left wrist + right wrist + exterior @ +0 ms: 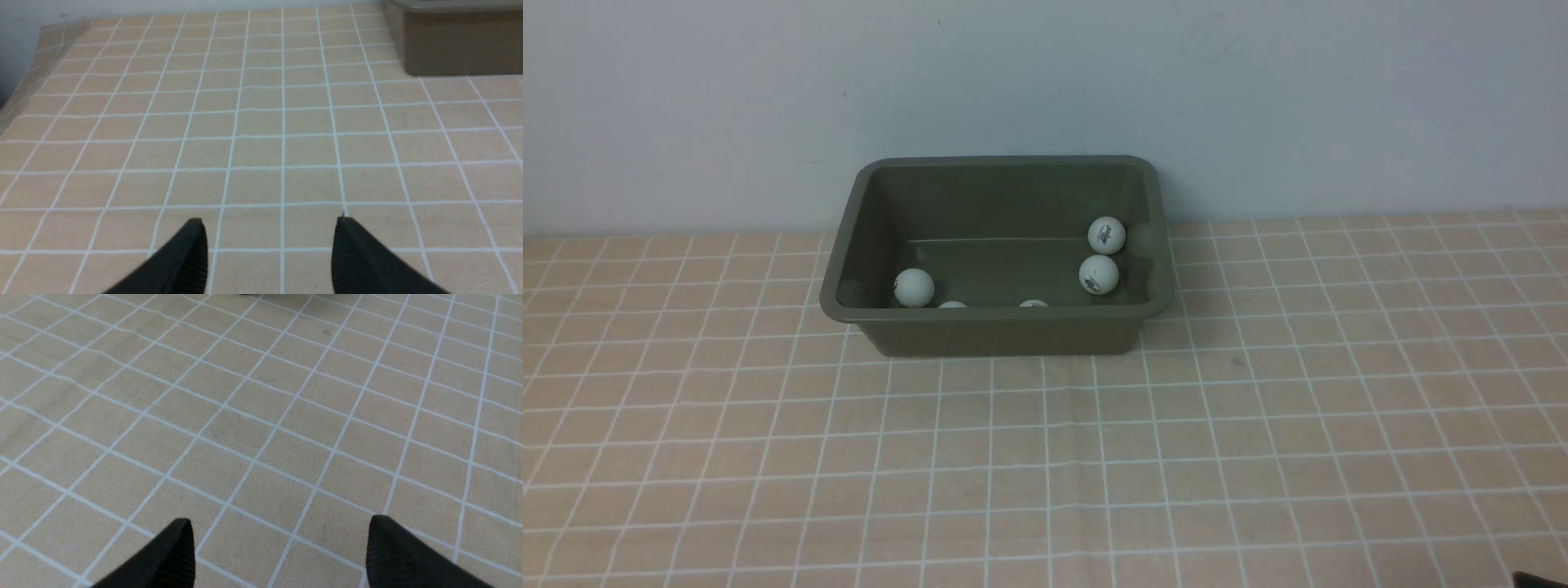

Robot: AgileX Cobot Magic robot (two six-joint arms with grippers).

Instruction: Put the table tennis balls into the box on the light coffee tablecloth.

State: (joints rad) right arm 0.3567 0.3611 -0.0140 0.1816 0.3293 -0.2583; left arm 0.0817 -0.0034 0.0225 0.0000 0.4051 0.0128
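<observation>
olive-green box (1005,331), white balls (1106,235), peach white-gridded tablecloth (1045,457)

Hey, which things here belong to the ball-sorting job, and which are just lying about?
Part of the job:
- table tennis balls, five showing, all inside the box
- olive-green box
- light coffee tablecloth
- left gripper and right gripper, both open and empty

Just lying about:
- nothing visible; only the pale wall behind

Left gripper (269,228) fingers parted and empty, right gripper (280,528) fingers spread wider, empty
</observation>
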